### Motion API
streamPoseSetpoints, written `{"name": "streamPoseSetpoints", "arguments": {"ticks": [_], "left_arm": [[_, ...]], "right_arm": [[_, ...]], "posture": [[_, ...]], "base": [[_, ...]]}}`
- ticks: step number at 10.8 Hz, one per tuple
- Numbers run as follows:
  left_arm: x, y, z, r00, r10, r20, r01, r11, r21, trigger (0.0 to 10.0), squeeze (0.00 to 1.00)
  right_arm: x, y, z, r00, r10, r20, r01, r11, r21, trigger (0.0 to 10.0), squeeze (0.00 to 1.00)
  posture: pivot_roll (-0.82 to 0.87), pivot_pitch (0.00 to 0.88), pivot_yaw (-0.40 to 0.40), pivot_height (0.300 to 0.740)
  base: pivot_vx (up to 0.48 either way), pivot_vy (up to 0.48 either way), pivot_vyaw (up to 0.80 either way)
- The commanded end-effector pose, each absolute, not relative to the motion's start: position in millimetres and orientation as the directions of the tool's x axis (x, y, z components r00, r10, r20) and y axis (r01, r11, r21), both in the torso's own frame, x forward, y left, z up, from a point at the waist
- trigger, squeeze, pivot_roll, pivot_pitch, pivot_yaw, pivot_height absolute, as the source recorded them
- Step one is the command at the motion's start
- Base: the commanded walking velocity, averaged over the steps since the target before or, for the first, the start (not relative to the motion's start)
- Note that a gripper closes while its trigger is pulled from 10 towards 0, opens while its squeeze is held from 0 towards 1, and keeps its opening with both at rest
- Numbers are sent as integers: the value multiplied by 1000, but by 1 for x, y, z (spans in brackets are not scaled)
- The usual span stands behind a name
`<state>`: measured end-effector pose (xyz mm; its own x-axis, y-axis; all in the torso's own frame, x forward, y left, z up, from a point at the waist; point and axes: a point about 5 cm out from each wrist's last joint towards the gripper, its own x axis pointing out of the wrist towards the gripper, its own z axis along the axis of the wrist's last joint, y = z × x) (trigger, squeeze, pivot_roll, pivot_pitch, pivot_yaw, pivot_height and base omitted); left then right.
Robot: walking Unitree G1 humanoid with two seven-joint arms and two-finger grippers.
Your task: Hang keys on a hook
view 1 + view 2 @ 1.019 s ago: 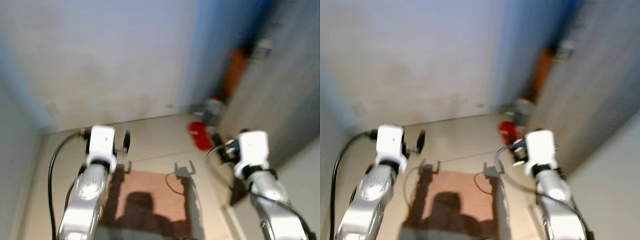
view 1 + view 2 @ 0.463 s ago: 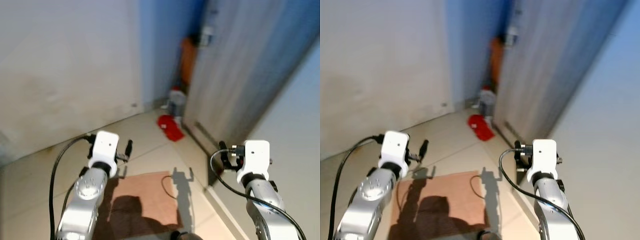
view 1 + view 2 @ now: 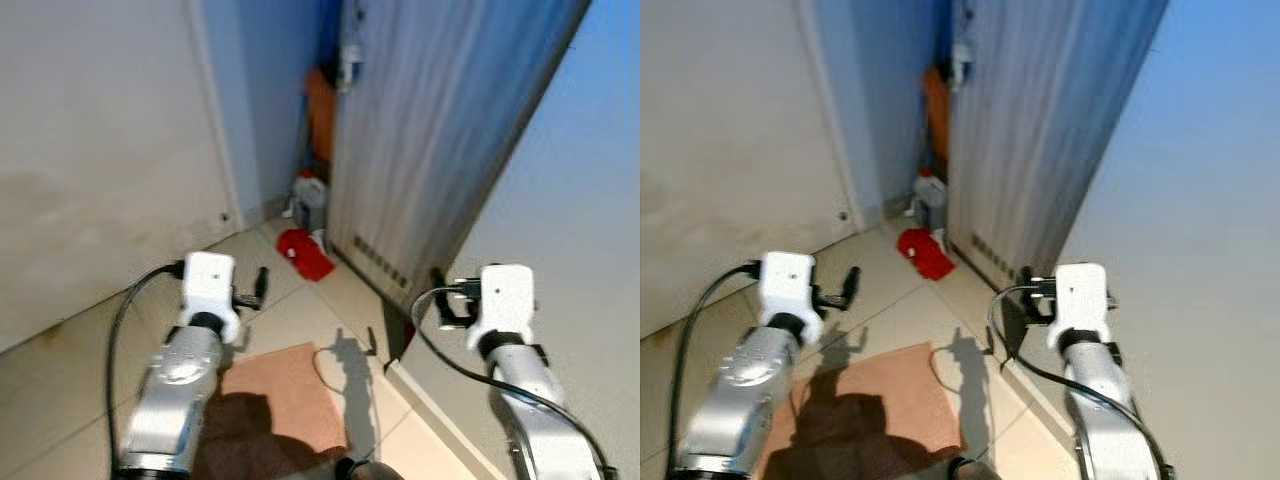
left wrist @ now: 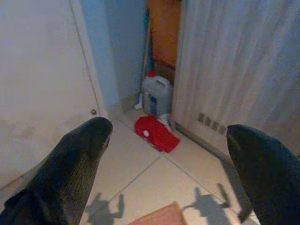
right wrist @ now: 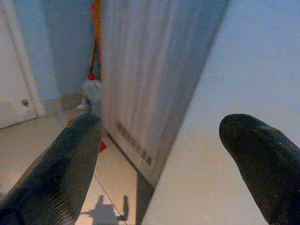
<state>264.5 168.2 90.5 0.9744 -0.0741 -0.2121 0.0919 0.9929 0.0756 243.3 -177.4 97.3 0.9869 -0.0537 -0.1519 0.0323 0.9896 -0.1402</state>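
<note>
Judging by what lies in front of the robot, the task has barely begun: no keys and no hook can be made out, so finding them, grasping and hanging all remain. Both arms are raised ahead of the body. The left pincer has its fingers spread wide and holds nothing; the right pincer is likewise spread and empty. Ahead, a grey wooden door stands ajar beside a white wall. In the corner sit a white jug and a red object; a brown mat lies on the tiled floor.
</note>
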Motion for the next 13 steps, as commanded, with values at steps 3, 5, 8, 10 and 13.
{"name": "streamPoseSetpoints", "arguments": {"ticks": [3, 5, 8, 10, 13], "left_arm": [[277, 170, 101, 976, -119, -184, 154, 970, 189, 10000, 0], [283, 172, 107, 980, -102, -174, 136, 971, 195, 10000, 0], [291, 167, 108, 973, -147, -178, 179, 968, 178, 10000, 0], [303, 164, 122, 979, -156, -129, 180, 963, 202, 10000, 0], [296, 165, 116, 977, -149, -155, 178, 964, 195, 10000, 0]], "right_arm": [[248, -177, 92, 979, -93, -179, 77, 992, -96, 10000, 0], [253, -163, 90, 982, -62, -179, 46, 995, -90, 10000, 0], [255, -159, 94, 985, -73, -153, 60, 994, -89, 10000, 0], [262, -167, 111, 987, -130, -93, 122, 989, -83, 10000, 0], [256, -163, 93, 979, -129, -159, 124, 991, -39, 10000, 0]], "posture": [[-77, 0, 35, 740], [-67, 0, 45, 740], [-91, 0, 83, 740], [-128, 0, 90, 740], [-100, 0, 67, 740]], "base": [[0, 0, -800], [0, 0, -800], [0, 0, -800], [0, 0, -800], [0, 0, -800]]}}
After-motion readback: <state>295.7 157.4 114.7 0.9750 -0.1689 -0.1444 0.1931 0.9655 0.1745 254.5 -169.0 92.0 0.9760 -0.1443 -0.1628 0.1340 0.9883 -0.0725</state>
